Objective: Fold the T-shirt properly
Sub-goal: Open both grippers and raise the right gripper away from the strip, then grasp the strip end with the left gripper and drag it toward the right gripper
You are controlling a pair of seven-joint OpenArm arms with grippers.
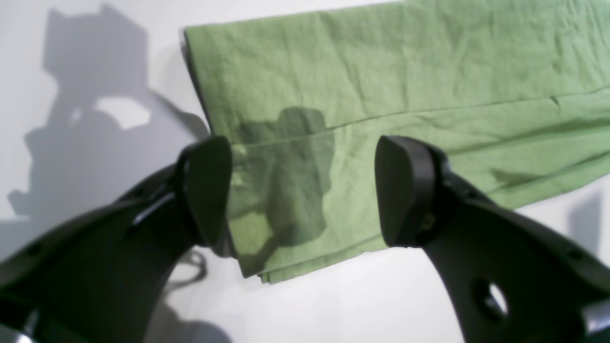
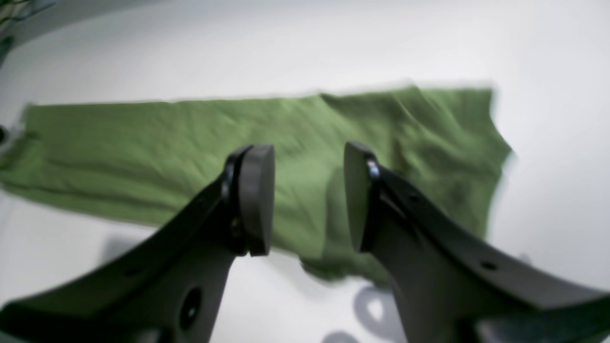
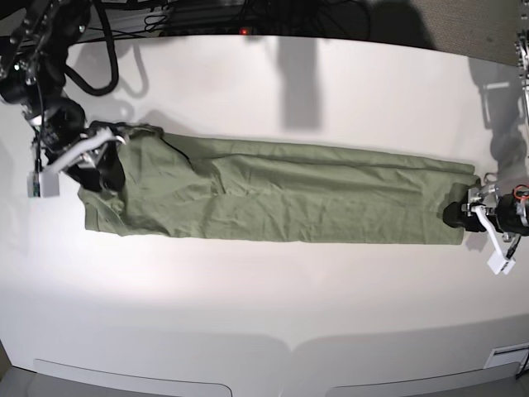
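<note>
The green T-shirt (image 3: 289,198) lies folded into a long narrow strip across the white table (image 3: 248,314). At the strip's right end in the base view, my left gripper (image 3: 459,213) hovers low. In the left wrist view its jaws (image 1: 305,190) stand wide apart over the T-shirt's (image 1: 381,95) layered corner, with nothing between them. My right gripper (image 3: 103,169) is over the wrinkled left end of the strip. The right wrist view shows the right gripper (image 2: 309,197) open above the T-shirt (image 2: 190,143), holding no cloth.
Dark cables (image 3: 207,12) run along the table's back edge behind the right arm. White table surface surrounds the strip, and the table's front edge (image 3: 289,343) curves in near the camera.
</note>
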